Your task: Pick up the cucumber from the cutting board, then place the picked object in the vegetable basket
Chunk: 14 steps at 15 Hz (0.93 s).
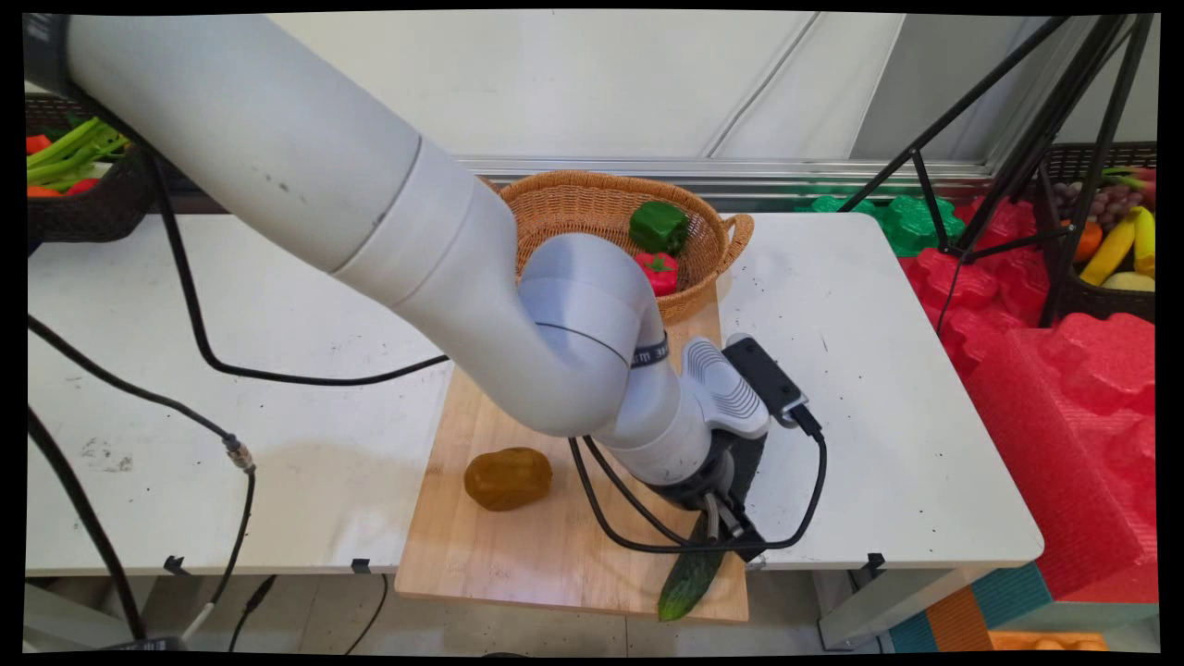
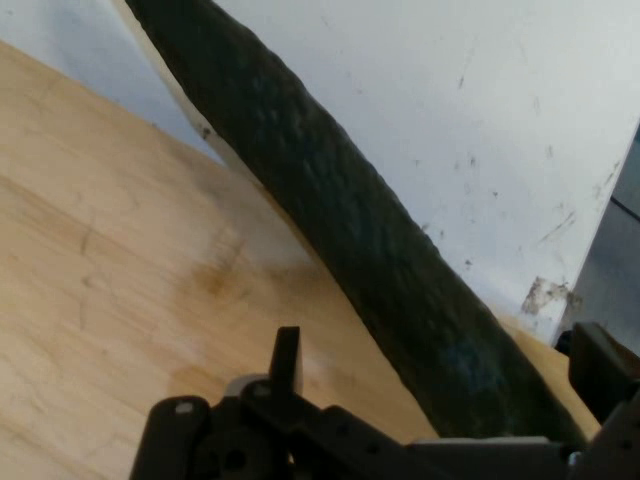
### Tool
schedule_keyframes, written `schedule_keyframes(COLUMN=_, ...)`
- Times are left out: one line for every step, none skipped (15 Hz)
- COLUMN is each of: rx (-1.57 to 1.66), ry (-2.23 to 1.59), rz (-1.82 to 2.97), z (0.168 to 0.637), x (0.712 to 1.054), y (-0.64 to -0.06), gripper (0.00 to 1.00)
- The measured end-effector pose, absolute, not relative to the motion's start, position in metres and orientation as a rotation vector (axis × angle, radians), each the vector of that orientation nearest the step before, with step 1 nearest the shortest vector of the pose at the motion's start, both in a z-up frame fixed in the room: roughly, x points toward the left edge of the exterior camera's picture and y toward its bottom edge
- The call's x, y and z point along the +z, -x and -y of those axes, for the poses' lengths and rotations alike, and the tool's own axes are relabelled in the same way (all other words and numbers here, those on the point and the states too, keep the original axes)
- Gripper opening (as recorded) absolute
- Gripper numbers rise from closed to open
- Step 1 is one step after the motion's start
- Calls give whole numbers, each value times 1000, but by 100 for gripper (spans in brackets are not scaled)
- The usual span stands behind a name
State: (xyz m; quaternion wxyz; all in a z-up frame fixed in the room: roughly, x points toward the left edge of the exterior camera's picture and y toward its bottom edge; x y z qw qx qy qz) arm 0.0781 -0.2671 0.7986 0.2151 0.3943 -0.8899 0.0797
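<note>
1. Gripper [image 1: 726,536] sits low over the near right corner of the board [image 1: 518,555], its tips around the middle of the cucumber [image 1: 689,583].
2. In the hand view the fingers [image 2: 287,362] stand apart with the cucumber [image 2: 330,200] lying between them. One finger shows on the left and the other at the right edge [image 2: 600,370]. The jaws are open around it, and I cannot tell whether either pad touches the skin.
3. Cucumber's long axis runs under the gripper out toward the table's near edge, slanting a little left in the main view. Its far tip just overhangs the board's front edge. In the hand view it crosses the gap between the fingers on a slant, so the jaws straddle it across its width.
4. Potato [image 1: 507,478], a brownish-yellow one, lies on the same board well to the gripper's left, apart from the cucumber.
5. Basket [image 1: 592,199] stands beyond the arm at the board's far end, holding a green pepper [image 1: 659,226] and a red one [image 1: 658,271].
</note>
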Motion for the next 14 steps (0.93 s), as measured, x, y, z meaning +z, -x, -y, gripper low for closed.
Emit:
schedule_keyframes(rx=220, ry=-1098, rz=2468, z=267, x=797, y=-78, gripper=100)
schedule_keyframes(rx=219, ry=-1101, rz=2469, z=267, x=795, y=-77, gripper=100)
schedule_keyframes(rx=218, ry=-1106, rz=2470, z=267, x=793, y=-77, gripper=100)
schedule_keyframes(rx=219, ry=-1111, rz=2469, z=267, x=791, y=-77, gripper=100)
schedule_keyframes(rx=221, ry=-1114, rz=2467, z=266, x=790, y=-77, gripper=0)
schedule_keyframes(rx=225, ry=-1119, rz=2465, z=266, x=790, y=-77, gripper=0)
schedule_keyframes(rx=230, ry=-1123, rz=2462, z=265, x=789, y=-78, gripper=0)
schedule_keyframes(rx=236, ry=-1129, rz=2457, z=264, x=789, y=-79, gripper=0)
schedule_keyframes(rx=243, ry=-1135, rz=2450, z=263, x=791, y=-80, gripper=0)
schedule_keyframes(rx=248, ry=-1138, rz=2447, z=263, x=791, y=-80, gripper=0)
schedule_keyframes(rx=258, ry=-1143, rz=2439, z=262, x=793, y=-82, gripper=0)
schedule_keyframes(rx=266, ry=-1146, rz=2433, z=261, x=795, y=-83, gripper=0)
schedule_keyframes(rx=277, ry=-1149, rz=2425, z=261, x=798, y=-85, gripper=0)
schedule_keyframes(rx=287, ry=-1151, rz=2417, z=260, x=801, y=-87, gripper=0)
